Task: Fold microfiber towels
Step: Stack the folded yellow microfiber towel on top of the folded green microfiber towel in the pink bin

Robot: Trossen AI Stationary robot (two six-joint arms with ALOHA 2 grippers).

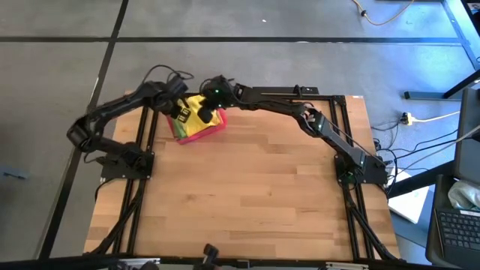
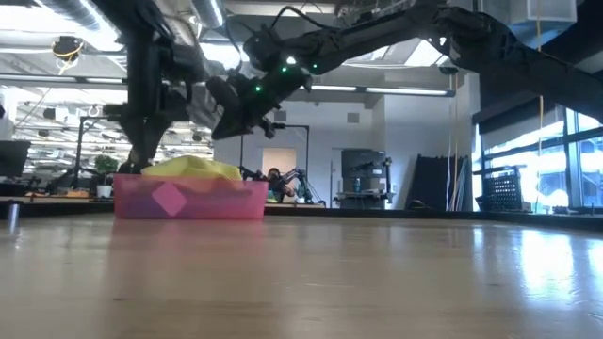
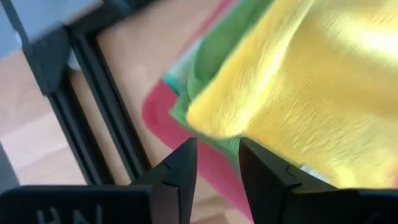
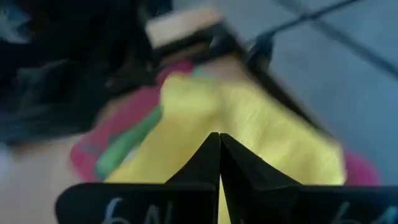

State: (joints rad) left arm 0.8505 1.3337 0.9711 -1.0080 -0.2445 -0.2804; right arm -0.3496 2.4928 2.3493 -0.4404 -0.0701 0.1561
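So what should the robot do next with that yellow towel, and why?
Probably lower the right gripper onto the yellow towel and back the left gripper away. Its fingers are open just above the towel, which lies on top in the pink tray. The right gripper is shut and empty.

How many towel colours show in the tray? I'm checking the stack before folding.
2 for sure: yellow towel on top, green towel under its edge, both in the pink tray. More may be hidden.

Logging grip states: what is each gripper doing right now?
Left gripper: jaws open, empty, over the yellow towel.
Right gripper: jaws closed, empty.
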